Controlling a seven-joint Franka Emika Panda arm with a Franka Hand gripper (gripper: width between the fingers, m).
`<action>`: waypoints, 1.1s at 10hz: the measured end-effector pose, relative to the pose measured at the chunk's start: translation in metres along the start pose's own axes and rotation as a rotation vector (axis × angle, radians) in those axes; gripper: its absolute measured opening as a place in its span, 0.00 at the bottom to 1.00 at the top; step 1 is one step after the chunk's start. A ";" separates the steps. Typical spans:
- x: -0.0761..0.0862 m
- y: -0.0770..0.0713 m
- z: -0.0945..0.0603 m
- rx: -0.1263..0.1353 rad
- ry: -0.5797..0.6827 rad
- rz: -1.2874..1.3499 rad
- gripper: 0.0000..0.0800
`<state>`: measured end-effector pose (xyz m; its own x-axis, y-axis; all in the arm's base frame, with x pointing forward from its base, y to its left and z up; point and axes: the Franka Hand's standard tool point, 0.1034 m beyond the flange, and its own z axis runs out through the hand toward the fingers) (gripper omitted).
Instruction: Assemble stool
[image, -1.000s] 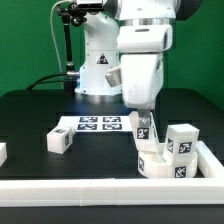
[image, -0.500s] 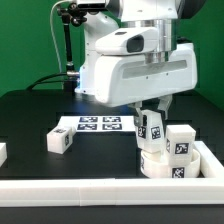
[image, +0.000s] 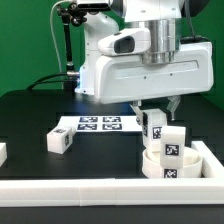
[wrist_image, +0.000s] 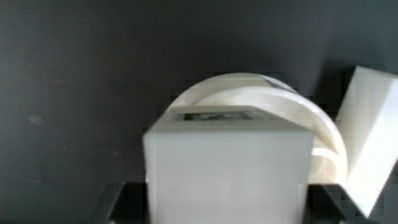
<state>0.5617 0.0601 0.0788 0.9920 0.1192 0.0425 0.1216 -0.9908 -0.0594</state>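
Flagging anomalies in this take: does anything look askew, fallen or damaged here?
Nothing stands out. The gripper holds a small white blocky leg upright above the short round white seat. Another white leg sits loose on the black table, skewed but with no visible damage.

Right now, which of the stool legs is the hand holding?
The held leg, upright in the hand above the seat. The neighbouring leg on the exterior view's right stands ungripped, and the lone leg lies apart by the marker board.
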 end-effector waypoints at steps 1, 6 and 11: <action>0.000 -0.001 0.000 0.009 0.001 0.084 0.42; 0.002 -0.008 0.000 0.048 0.016 0.455 0.42; 0.007 -0.031 0.002 0.097 0.026 0.970 0.42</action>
<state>0.5653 0.0920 0.0793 0.6617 -0.7483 -0.0465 -0.7443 -0.6481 -0.1615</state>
